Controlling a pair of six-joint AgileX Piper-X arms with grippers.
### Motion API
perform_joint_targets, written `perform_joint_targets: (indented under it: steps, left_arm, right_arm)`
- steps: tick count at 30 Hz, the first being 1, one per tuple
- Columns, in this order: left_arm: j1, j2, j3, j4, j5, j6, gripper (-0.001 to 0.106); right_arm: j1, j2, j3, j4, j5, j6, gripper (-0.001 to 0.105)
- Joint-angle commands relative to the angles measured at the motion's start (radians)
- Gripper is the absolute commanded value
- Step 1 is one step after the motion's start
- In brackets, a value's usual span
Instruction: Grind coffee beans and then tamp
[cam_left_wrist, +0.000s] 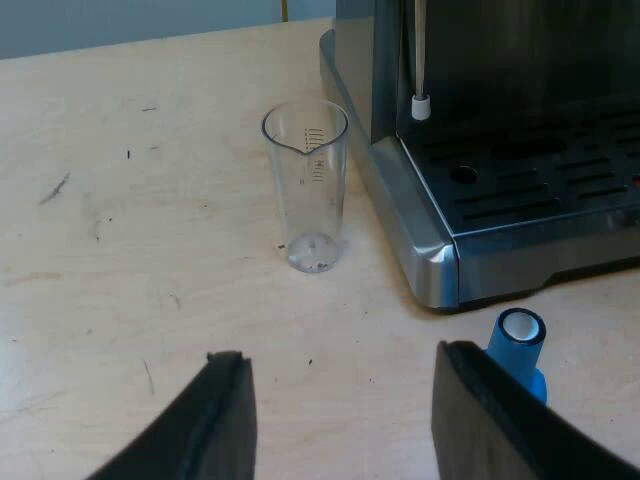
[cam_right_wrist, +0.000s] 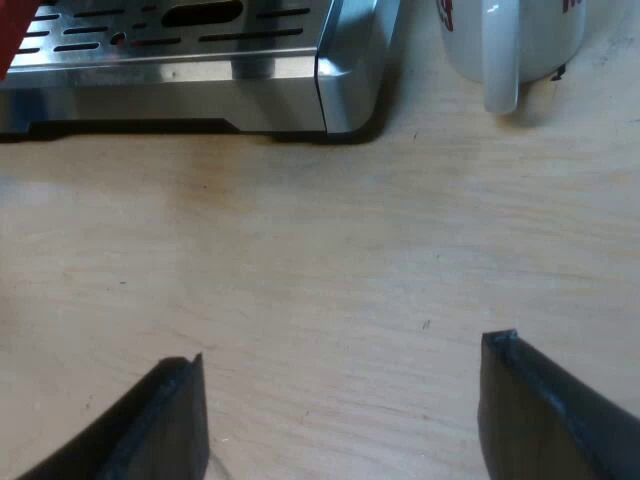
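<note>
An empty clear measuring glass (cam_left_wrist: 306, 185) stands upright on the wooden table beside the corner of the espresso machine (cam_left_wrist: 500, 150). A blue tamper (cam_left_wrist: 518, 345) stands upright on the table by the machine's drip tray corner, close to one finger of my left gripper (cam_left_wrist: 340, 365), which is open and holds nothing. My right gripper (cam_right_wrist: 340, 350) hovers open over bare wood near the machine's drip tray (cam_right_wrist: 180, 60). A white mug (cam_right_wrist: 505, 45) stands on the table by the tray's corner. A sliver of red (cam_right_wrist: 18, 35) shows over the tray's grate.
A thin steam wand with a white tip (cam_left_wrist: 421, 105) hangs over the drip tray grate. The wooden table (cam_right_wrist: 320, 250) stretches between my right fingers and the machine.
</note>
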Motion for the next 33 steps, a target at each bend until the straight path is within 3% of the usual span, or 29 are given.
perform_joint_targets:
  steps: [1,19,21,26,28,29,30,33]
  left_arm:
    - [0.002,-0.043,-0.002,-0.017,0.005,-0.001,0.043]
    - [0.002,-0.043,-0.002,-0.017,0.005,-0.001,0.043]
    - [0.002,-0.043,-0.002,-0.017,0.012,-0.001,0.043]
    - [0.002,-0.043,-0.002,-0.017,0.083,-0.003,0.043]
    - [0.002,-0.043,-0.002,-0.017,0.171,-0.016,0.043]
    - [0.002,-0.041,-0.002,-0.017,0.173,-0.018,0.043]
    - [0.002,-0.026,-0.019,0.001,0.182,-0.063,0.043]
    - [0.002,0.006,-0.037,0.016,0.205,-0.065,0.043]
  right_arm:
    - [-0.003,-0.046,-0.012,-0.009,-0.004,-0.011,0.059]
    - [-0.003,-0.046,-0.012,-0.015,0.031,-0.011,0.059]
    - [-0.003,-0.046,-0.012,-0.015,0.048,0.025,0.059]
    - [-0.003,-0.044,-0.012,-0.031,0.128,0.075,0.059]
    - [-0.003,-0.032,-0.022,-0.037,0.132,0.074,0.059]
    - [-0.003,-0.028,-0.025,-0.034,0.132,0.074,0.059]
    - [-0.003,-0.014,-0.04,-0.021,0.142,0.074,0.059]
    - [-0.003,0.039,-0.073,0.006,0.183,0.074,0.059]
